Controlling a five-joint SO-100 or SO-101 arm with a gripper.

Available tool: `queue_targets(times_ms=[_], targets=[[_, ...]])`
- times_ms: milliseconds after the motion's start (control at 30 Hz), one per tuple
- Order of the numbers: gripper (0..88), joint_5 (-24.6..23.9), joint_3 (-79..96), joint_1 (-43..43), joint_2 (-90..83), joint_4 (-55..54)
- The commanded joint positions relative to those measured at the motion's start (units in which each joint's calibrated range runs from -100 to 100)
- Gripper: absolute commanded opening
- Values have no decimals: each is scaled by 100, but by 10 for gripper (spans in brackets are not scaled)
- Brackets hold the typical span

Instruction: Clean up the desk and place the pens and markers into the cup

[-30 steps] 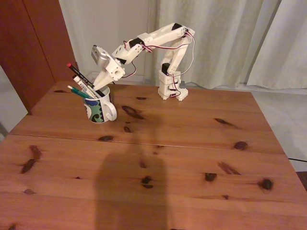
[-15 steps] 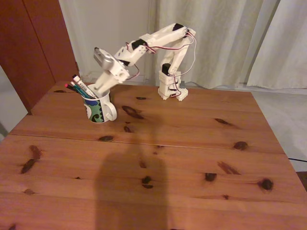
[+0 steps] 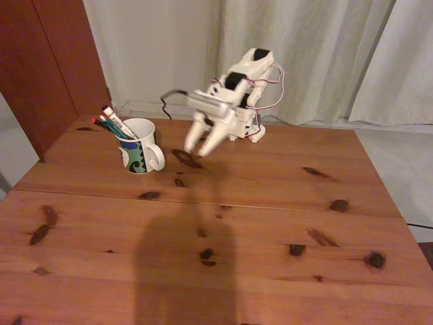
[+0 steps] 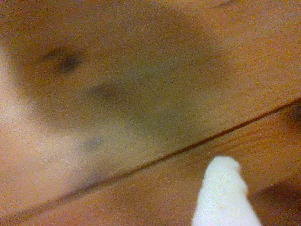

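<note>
Pens and markers sit in cup, well left of your fingers; finger state blurred, cannot tell; retract steadily, staying above the surface.

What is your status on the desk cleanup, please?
Gripper empty, hanging above the desk, right of the cup in the fixed view; jaw state blurred. Pens and markers in the cup. Nothing in the way.
</note>
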Motion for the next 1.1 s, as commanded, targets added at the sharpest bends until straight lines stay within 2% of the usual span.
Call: queue_targets(times_ms=[0, 267, 467, 867, 1067], targets=[[156, 48, 672, -764, -846, -155], [156, 48, 943, -2099, -1401, 17], [156, 48, 943, -2436, -1500, 2039], [156, 43, 907, -2847, -2551, 5256], [156, 22, 907, -2935, -2683, 5273]])
